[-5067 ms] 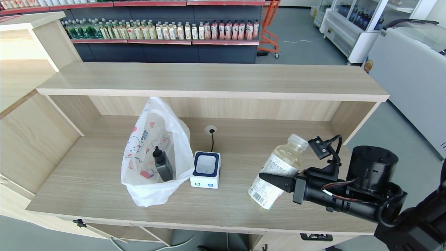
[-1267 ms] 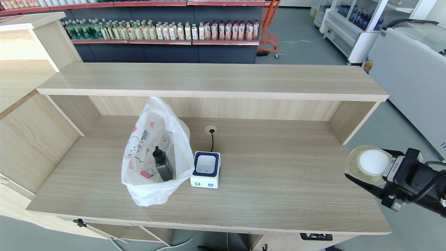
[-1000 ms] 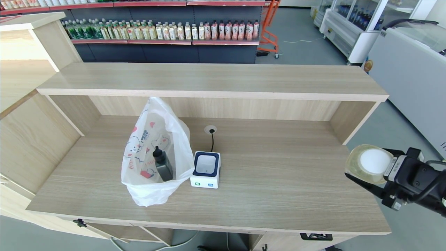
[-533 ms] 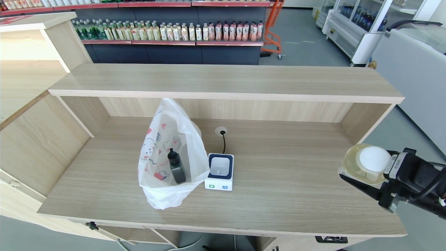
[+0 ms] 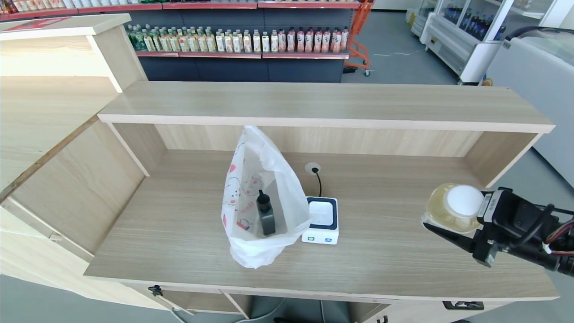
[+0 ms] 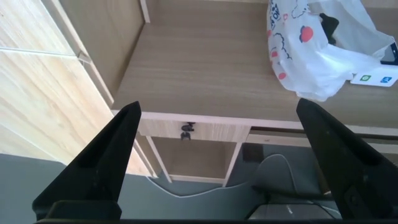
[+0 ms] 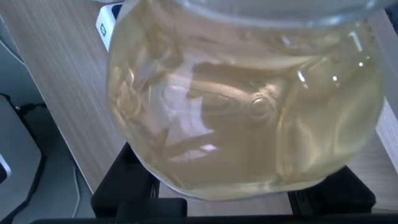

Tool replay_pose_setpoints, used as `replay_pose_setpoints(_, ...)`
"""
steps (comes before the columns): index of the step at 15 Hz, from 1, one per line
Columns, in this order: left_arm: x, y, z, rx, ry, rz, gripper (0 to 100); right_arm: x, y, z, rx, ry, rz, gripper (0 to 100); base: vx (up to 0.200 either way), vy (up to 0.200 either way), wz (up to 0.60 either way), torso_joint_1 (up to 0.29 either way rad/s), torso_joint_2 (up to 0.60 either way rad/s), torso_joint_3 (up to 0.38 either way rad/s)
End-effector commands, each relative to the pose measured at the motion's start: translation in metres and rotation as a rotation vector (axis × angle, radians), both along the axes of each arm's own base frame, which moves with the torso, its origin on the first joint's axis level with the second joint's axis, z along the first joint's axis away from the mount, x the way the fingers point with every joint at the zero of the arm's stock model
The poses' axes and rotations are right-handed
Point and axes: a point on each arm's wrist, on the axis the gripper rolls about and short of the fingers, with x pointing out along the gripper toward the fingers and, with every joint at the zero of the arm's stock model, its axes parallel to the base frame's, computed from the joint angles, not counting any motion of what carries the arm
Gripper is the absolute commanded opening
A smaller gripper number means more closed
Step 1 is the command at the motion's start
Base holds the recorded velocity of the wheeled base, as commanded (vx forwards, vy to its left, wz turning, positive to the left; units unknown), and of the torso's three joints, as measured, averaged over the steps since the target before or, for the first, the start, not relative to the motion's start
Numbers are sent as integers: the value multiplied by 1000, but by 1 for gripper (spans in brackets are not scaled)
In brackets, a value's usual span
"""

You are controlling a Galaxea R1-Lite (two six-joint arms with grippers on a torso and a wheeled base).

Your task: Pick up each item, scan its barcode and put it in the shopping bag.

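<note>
In the head view, the right gripper (image 5: 441, 215) clamps one pale bottle (image 5: 453, 204) above the counter's (image 5: 381, 255) right end, its cap and long axis pointing toward the camera. One shopping bag (image 5: 264, 197) holds one upright dark bottle (image 5: 266, 215) beside one scanner (image 5: 321, 220). In the left wrist view the left gripper (image 6: 217, 111) gapes wide, and in the right wrist view the pale bottle's body sits between the fingers.

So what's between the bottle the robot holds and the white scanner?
Nothing but bare counter lies between the bottle and the scanner, as the head view shows.
</note>
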Motion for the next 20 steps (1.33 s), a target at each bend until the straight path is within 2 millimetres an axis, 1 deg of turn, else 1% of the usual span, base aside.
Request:
replay_pose_setpoints(1,0,0,0,1,0,0,100,16,2,-3,-1,25,11,0,0,200,0,2,2,-2)
replay_pose_setpoints(2,0,0,0,0,0,0,100,24,4,-4,2,31,27,0,0,200,0,2,-2,2)
replay_pose_setpoints(6,0,0,0,0,0,0,100,41,7,-13,13,50,79,0,0,0,0,0,0,0)
replay_pose_setpoints(11,0,0,0,0,0,0,100,56,10,-28,31,64,152,0,200,0,0,-2,-2,2)
replay_pose_setpoints(15,0,0,0,-2,0,2,100,65,11,-43,39,100,188,0,0,0,0,0,0,0)
replay_pose_setpoints(16,0,0,0,-2,0,0,100,68,14,-49,52,104,234,0,0,0,0,0,0,0)
replay_pose_setpoints(20,0,0,0,-2,0,2,100,73,21,-59,61,125,312,0,0,0,0,0,0,0)
